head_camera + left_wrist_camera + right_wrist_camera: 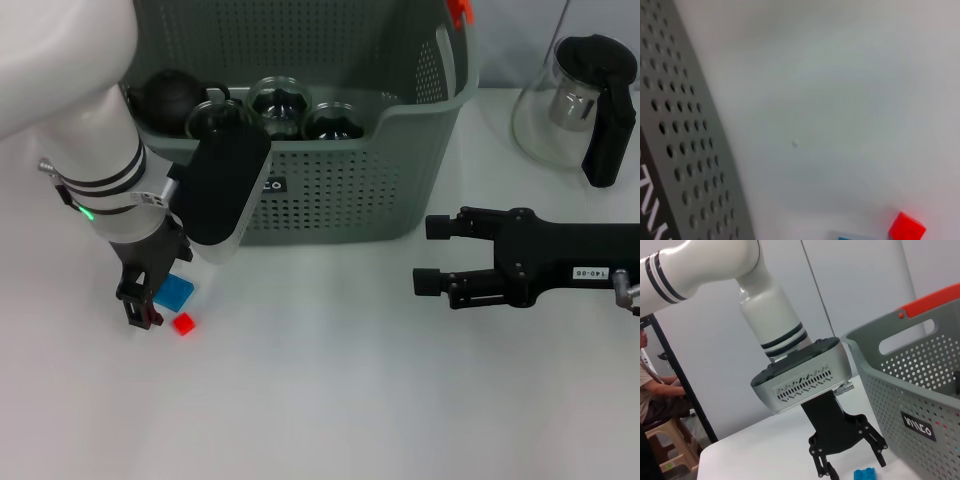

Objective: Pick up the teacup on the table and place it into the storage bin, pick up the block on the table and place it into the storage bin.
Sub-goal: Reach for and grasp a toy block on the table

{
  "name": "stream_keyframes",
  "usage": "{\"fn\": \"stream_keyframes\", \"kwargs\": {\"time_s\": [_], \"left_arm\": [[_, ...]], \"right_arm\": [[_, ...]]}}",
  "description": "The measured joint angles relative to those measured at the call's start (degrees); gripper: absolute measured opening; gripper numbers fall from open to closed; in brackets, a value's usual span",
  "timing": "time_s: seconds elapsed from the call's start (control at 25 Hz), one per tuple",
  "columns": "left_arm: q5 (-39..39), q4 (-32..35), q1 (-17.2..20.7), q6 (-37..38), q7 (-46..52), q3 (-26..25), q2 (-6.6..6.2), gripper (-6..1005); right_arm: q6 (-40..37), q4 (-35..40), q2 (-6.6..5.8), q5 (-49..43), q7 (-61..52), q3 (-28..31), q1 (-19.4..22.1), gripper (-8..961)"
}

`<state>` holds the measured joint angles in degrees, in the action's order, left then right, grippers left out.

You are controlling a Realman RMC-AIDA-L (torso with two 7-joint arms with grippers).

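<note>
The storage bin (330, 190) stands at the far edge of the tabletop (330, 400), near its middle. Inside it, along the near wall, sit a dark round teapot (170, 100) and several glass teacups (280, 105).

The left gripper (148, 300) hangs low over the tabletop just off the bin's near left corner, fingers pointing down and spread apart, grasping nothing. Directly beneath it lies a blue block (176, 292). A smaller red block (184, 324) lies just beside the blue one, toward the near edge. Both rest on the tabletop, outside the bin.

The right gripper (432, 255) hovers above the right half of the tabletop, near the bin's near right corner, fingers spread apart and empty, pointing toward the left arm.

A glass pitcher (575, 105) with a black handle stands at the far right corner of the tabletop.
</note>
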<state>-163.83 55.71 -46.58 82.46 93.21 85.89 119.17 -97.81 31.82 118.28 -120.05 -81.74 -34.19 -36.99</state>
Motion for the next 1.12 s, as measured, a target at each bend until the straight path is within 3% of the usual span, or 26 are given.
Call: {"fn": "stream_keyframes", "kwargs": {"time_s": [0.6, 0.8, 1.12], "left_arm": [[0.07, -1.81, -0.51, -1.44, -0.91, 0.77, 0.28, 856], [0.10, -3.83, -1.50, -2.09, -0.89, 0.87, 0.21, 775], [0.10, -4.45, -1.83, -2.86, -1.36, 0.94, 0.19, 770]], "right_arm": [[0.31, -0.04, 0.41, 0.09, 0.02, 0.09, 0.01, 945], [0.31, -0.01, 0.41, 0.09, 0.06, 0.09, 0.24, 945], [0.33, 0.00, 0.42, 0.09, 0.02, 0.11, 0.38, 945]]}}
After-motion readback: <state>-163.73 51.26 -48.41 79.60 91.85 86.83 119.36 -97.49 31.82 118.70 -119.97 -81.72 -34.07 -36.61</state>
